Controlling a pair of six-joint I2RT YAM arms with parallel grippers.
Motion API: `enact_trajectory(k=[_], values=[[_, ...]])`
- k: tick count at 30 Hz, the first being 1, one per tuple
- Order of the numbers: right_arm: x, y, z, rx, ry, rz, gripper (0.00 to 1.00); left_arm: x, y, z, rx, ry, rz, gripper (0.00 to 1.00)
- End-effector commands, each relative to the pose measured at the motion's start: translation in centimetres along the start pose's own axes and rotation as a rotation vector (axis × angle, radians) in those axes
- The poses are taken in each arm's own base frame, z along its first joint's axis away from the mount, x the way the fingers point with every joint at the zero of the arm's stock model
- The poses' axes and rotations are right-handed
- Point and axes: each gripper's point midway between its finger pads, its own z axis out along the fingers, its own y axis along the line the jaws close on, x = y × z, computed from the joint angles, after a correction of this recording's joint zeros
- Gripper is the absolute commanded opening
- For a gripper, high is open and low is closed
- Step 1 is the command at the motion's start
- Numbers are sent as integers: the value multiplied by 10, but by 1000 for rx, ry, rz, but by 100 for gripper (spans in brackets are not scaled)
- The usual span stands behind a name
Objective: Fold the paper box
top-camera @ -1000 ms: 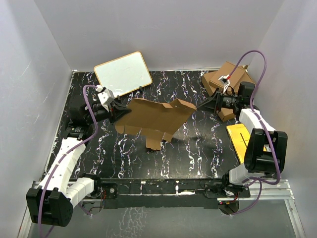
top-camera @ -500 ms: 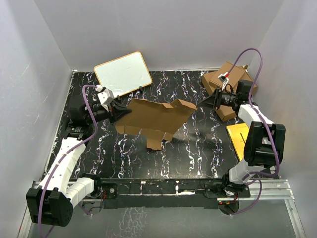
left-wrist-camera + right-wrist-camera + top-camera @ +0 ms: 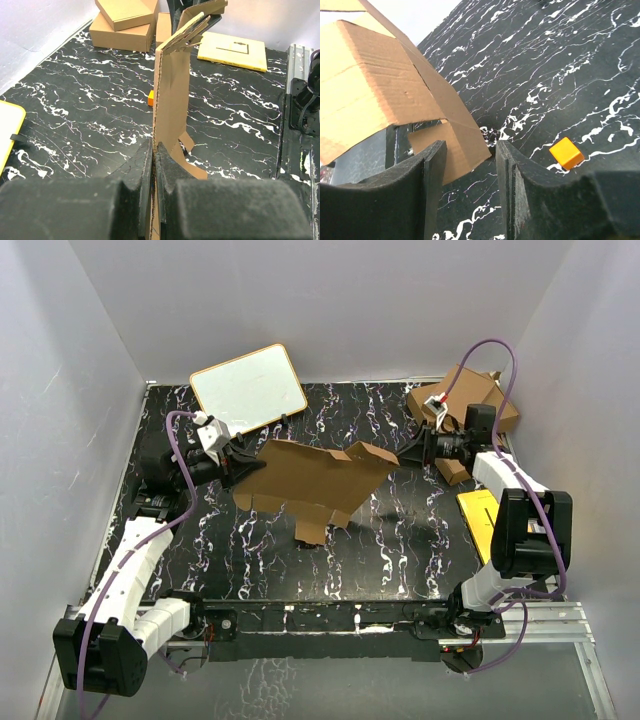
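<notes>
The paper box [image 3: 315,478] spans mid-table; cartons [image 3: 478,388] fill the far right corner; near table [image 3: 400,550] lies open.

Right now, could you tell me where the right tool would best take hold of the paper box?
Pinch the free corner flap of the paper box, at the end opposite the left tool. The board is thin and flat there, so the open right tool should come from the robot's right, one finger on each face; the flap corner lies nearly between them.
</notes>
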Motion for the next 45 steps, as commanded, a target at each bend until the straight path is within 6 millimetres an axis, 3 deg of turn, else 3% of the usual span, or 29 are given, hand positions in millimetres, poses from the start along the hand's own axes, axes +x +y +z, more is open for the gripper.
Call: enact_trajectory(k=[1,8,12,23,30,45], values=[[-5,18,7,-54,13,-146,51,-11,-4,-1,26,-32,42,0],[7,10,14,-46,41,-139,56,-12,-6,-1,40,-43,38,0],[9,19,13,-95,42,-153,56,-10,-4,-1,24,-37,39,0],[-13,25,-7,-13,0,-201,59,-2,4,-1,-1,-4,28,0],[-8,31,-6,-54,-6,-183,61,-3,4,-1,4,-10,24,0],[14,14,10,-21,44,-126,59,-5,2,0,16,-21,28,0]])
